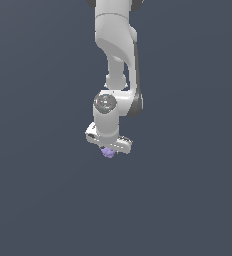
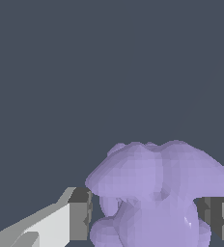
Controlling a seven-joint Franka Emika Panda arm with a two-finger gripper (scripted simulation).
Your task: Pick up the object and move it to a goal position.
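Lavender-purple and lumpy, the object [image 1: 108, 152] sits between the two fingers [image 2: 78, 219] of the white gripper [image 1: 109, 149], at the lower end of the arm [image 1: 116, 60]. In the wrist view the jaws are closed on it from both sides, with a dark pad touching each side. The plain dark grey ground [image 1: 38, 200] lies behind everything.

Lumpy lavender object [image 2: 157, 193] sits between the gripper [image 2: 147, 219] fingers.

Lavender blob [image 2: 157, 193] cut off below
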